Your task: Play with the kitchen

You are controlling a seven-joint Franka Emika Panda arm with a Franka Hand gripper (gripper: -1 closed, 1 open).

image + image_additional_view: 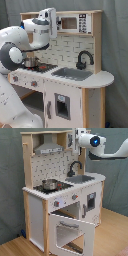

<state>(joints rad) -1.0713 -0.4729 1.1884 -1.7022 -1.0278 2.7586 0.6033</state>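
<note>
Wooden and stiff, the kitchen (60, 203) looks too heavy to lift, so its open oven door (72, 230), far below the gripper (79, 139), seems easiest to grab, though I cannot tell the gripper's opening.

In the first exterior view the arm (22, 42) covers the left end of the kitchen (75, 80), hiding the hood and part of the stovetop; nearly all of the pot (30, 62) shows beside it. The gripper's dark fingers show against the microwave there. In the second exterior view the arm (107, 148) runs off the picture's right edge, and its end in front of the kitchen's (60, 193) upper shelf hides whatever sits there. The markings on the panel (75, 23) above the faucet (84, 59) are too blurred to read.
</note>
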